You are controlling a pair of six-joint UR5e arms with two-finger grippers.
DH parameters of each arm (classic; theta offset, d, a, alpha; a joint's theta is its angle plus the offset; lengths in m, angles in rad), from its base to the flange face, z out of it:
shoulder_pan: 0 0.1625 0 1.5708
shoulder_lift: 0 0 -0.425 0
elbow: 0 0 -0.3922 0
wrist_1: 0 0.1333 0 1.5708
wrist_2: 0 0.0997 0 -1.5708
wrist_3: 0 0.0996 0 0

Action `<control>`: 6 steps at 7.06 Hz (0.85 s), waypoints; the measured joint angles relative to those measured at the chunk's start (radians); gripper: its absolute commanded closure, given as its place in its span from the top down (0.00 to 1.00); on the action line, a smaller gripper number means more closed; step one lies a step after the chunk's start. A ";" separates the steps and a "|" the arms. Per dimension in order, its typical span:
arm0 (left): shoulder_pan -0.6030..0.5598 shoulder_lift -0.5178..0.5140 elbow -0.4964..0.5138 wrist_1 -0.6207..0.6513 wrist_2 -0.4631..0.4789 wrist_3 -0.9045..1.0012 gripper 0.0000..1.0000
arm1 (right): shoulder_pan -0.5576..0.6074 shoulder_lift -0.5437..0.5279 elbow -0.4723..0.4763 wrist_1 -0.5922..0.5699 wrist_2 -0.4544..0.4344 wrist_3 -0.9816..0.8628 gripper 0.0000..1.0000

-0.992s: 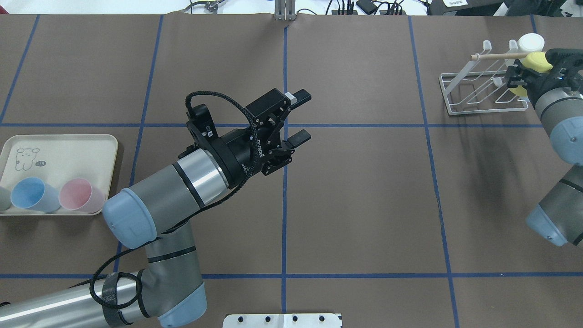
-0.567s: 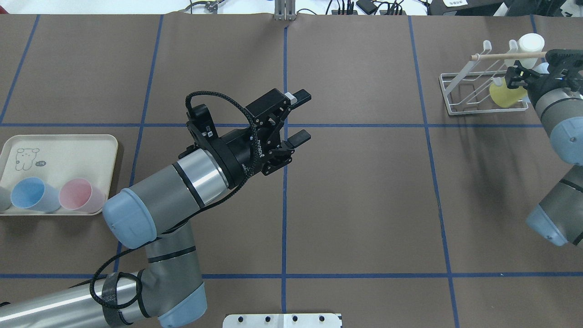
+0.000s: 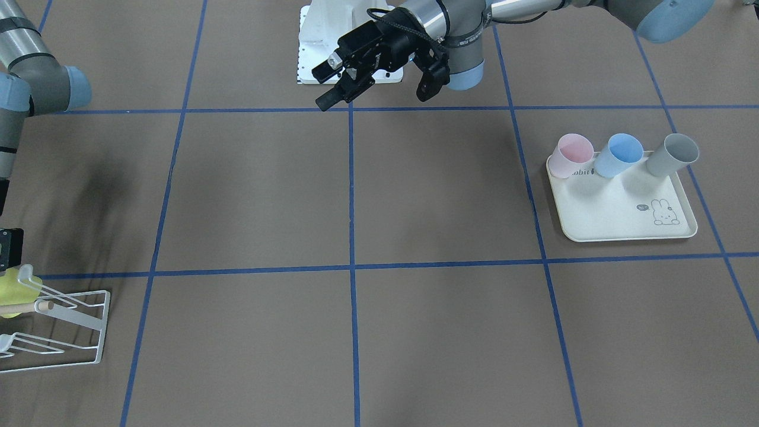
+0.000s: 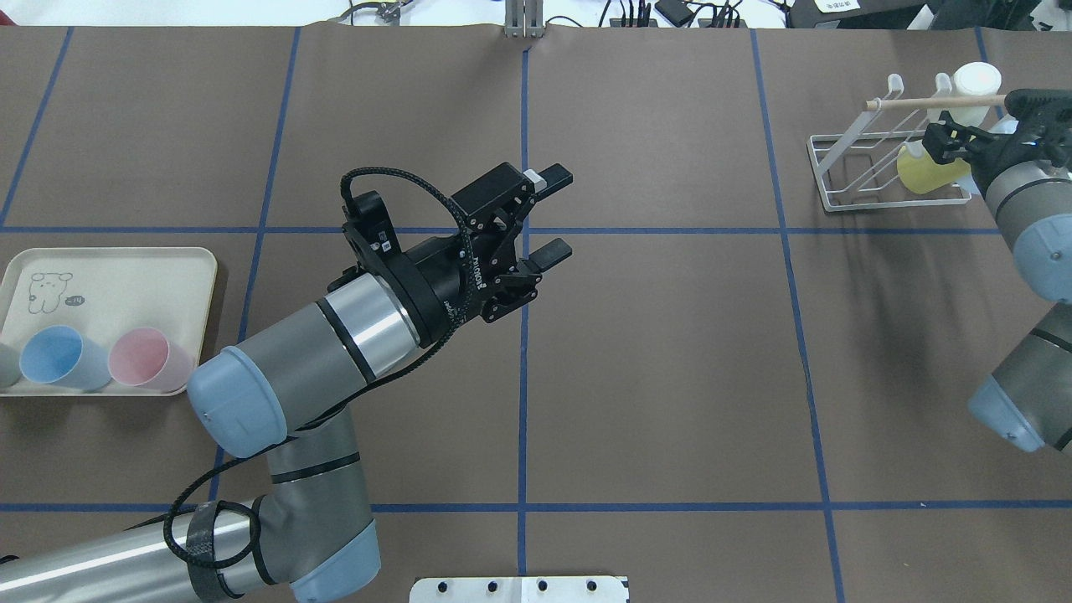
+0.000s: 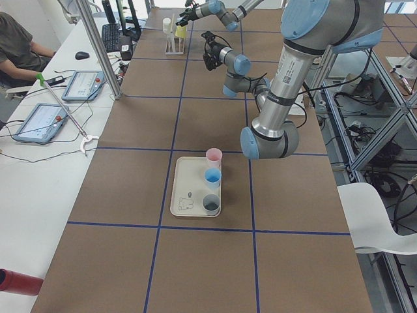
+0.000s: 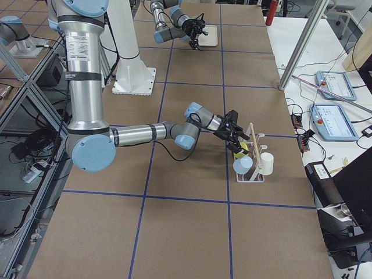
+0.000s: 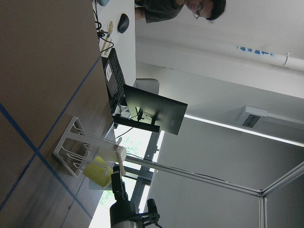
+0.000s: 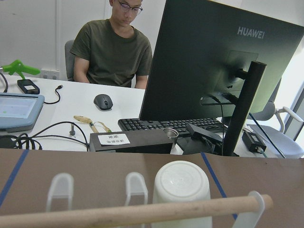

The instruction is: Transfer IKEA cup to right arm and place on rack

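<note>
The left arm, a silver-grey jointed robot arm with light-blue joint caps, enters from the near left. It folds at the elbow, and its forearm angles toward the far right. The left gripper, a black two-finger unit, sits at mid-scene, raised and roughly level, with its fingers spread wide. The right arm, of the same build, reaches to the far right. The right gripper, also black, points left, and its fingers appear to be apart.
</note>
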 measured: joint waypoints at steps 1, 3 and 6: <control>-0.002 0.001 -0.012 0.003 -0.004 0.004 1.00 | 0.008 -0.015 0.050 -0.003 0.012 -0.014 1.00; -0.024 0.045 -0.082 0.038 -0.055 0.011 1.00 | 0.071 -0.072 0.201 -0.040 0.143 -0.042 1.00; -0.196 0.142 -0.202 0.207 -0.323 0.027 1.00 | 0.158 -0.087 0.444 -0.248 0.447 -0.045 1.00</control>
